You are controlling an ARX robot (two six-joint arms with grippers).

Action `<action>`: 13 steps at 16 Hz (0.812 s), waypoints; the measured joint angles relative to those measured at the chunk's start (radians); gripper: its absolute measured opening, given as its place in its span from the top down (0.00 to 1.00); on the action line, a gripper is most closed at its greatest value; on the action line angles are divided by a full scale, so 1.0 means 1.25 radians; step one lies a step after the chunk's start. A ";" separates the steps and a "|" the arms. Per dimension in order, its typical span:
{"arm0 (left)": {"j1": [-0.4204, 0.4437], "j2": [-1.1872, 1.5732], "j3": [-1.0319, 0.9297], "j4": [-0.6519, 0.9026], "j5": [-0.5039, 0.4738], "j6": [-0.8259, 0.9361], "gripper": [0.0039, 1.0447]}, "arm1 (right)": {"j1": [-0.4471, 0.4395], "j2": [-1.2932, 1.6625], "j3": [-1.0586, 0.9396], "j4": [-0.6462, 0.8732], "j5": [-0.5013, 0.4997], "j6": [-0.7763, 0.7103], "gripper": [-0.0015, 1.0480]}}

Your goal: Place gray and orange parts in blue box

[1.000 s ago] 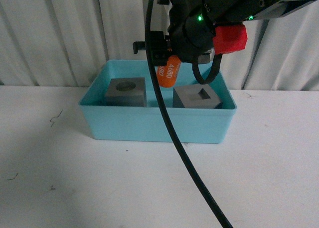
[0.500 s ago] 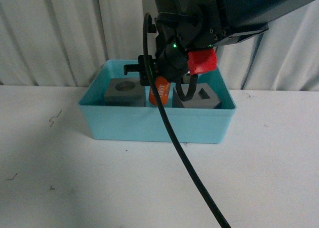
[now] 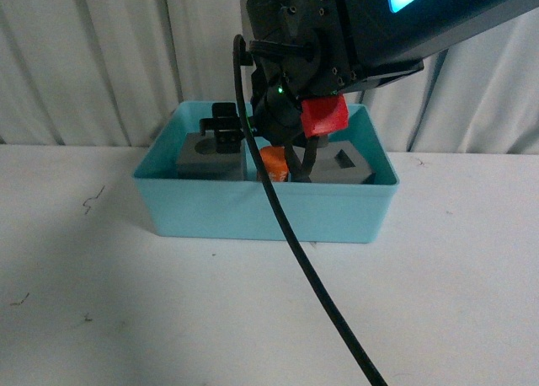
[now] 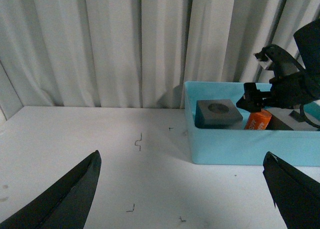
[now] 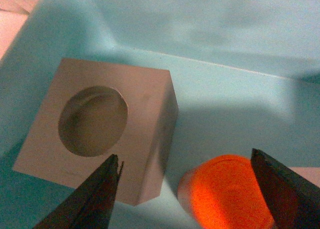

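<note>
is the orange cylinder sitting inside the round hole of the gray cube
No, in the right wrist view the orange cylinder lies beside the gray cube, whose round recess is empty.

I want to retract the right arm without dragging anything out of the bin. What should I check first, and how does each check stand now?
1. Orange cylinder inside the blue box: ok, it sits between the two cubes.
2. Right tool released: ok, its fingers stand apart on either side of the cylinder.
3. Cylinder free of the fingers: cannot tell, its lower end is out of view.
4. Round-recess cube in the box: ok.
5. Square-recess cube in the box: ok.
6. Left tool clear of the box: ok, open over the bare table.
</note>
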 joint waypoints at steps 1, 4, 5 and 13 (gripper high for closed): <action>0.000 0.000 0.000 0.000 0.000 0.000 0.06 | 0.000 -0.009 -0.020 0.044 -0.002 0.005 0.08; 0.000 0.000 0.000 0.000 0.000 0.000 0.06 | -0.002 -0.115 -0.142 0.157 -0.036 0.002 0.06; 0.000 0.000 0.000 0.000 0.000 0.000 0.06 | -0.007 -0.184 -0.192 0.198 -0.040 -0.005 0.06; 0.000 0.000 0.000 0.000 0.000 0.000 0.06 | -0.134 -1.105 -1.070 0.224 0.234 -0.038 0.06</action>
